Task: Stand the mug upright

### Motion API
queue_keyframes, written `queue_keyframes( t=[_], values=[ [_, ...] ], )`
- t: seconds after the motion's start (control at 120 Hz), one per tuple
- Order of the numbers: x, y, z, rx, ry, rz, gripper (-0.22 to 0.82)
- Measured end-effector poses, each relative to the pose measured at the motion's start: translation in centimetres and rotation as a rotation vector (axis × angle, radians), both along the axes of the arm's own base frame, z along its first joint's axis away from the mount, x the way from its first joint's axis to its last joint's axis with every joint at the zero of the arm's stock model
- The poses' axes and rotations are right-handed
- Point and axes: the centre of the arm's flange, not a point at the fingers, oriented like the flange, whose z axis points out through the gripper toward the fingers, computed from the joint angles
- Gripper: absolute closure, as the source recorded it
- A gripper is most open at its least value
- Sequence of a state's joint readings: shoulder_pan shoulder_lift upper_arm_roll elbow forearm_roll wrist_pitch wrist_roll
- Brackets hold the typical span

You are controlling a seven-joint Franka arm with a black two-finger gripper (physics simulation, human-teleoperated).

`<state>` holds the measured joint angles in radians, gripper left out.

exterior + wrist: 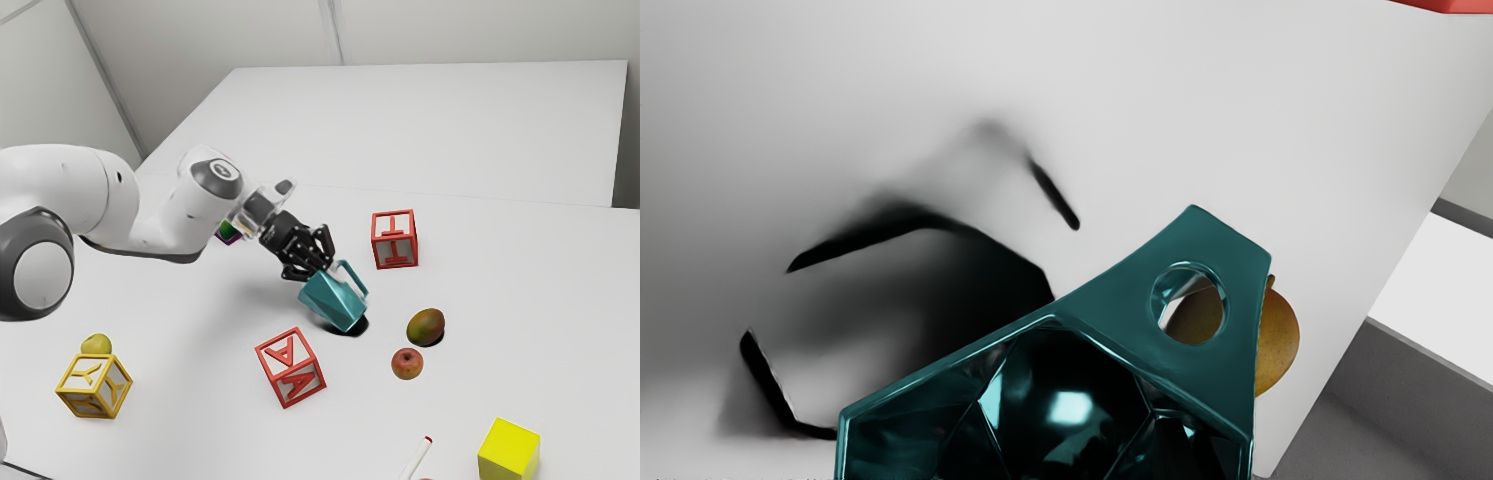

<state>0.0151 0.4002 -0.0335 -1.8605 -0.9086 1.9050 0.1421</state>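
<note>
My gripper (316,273) is at the upper-left end of the teal mug (334,301) in the exterior view, with its tips hidden around the mug. The mug leans, its handle on the upper right and its base toward the lower right, over a dark shadow on the table. From the wrist view, the open mouth of the mug (906,427) faces my hand, showing its dark, faceted inside. Its flat handle, pierced by a round hole, sticks out beside the mouth. Whether my grip has closed on the mug is not visible.
On the table (470,270) stand a red letter block (395,239) behind the mug and another red block (290,367) in front. A mango (426,327) and an apple (407,363) lie to the exterior view's right. A yellow cube (509,452) is nearer the front.
</note>
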Motion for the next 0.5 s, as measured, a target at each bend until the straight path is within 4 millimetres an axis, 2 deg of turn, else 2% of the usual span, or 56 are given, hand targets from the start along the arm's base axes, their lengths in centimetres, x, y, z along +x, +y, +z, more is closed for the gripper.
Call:
queue_keyframes(
  t=[0.242, 0.383, 0.5],
  values=[
    [-0.9, -0.4, 4.4, 0.239, -0.096, -0.178, 0.78],
    [-1.0, 0.6, 5.8, 0.442, -0.153, -0.299, 0.78],
    [-0.7, 1.2, 6.2, 0.587, -0.203, -0.378, 0.78]
  ],
)
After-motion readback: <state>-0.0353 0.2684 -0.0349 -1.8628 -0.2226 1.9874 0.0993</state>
